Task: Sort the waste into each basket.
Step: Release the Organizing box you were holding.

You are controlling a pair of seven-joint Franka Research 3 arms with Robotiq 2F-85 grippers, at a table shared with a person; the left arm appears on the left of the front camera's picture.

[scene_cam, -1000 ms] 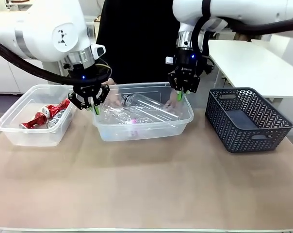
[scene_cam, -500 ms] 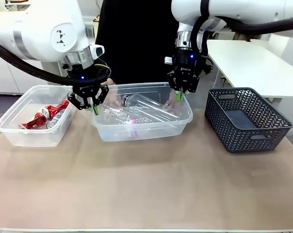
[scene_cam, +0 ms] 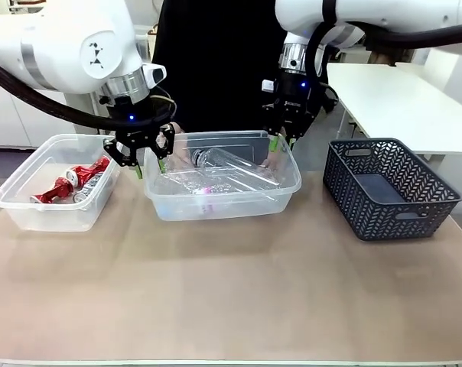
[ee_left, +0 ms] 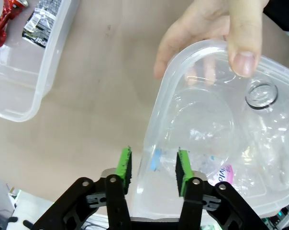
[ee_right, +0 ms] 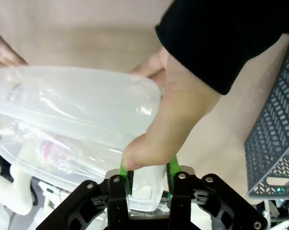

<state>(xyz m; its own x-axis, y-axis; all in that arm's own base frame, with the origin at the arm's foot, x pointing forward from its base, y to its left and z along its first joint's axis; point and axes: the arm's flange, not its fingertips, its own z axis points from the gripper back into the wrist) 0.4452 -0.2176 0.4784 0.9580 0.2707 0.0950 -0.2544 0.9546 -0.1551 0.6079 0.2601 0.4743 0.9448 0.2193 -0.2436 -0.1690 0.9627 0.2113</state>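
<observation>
Rim of the middle tub (ee_left: 156, 143) stands between my left claw's (ee_left: 153, 165) parted green pads, ungripped; bottles (scene_cam: 231, 170) lie lengthwise inside, just ahead; my right claw (scene_cam: 283, 142) straddles the opposite rim, jaws wide, beside the person's hand (ee_right: 168, 124).

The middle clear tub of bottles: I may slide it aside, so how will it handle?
The middle tub looks thin-walled, so its rim probably flexes under a pinch. Holding empty-looking clear bottles, it is likely light and slides easily. The bottles, lying on their sides, may roll and shift inside.

Front camera far; wrist cameras close
</observation>
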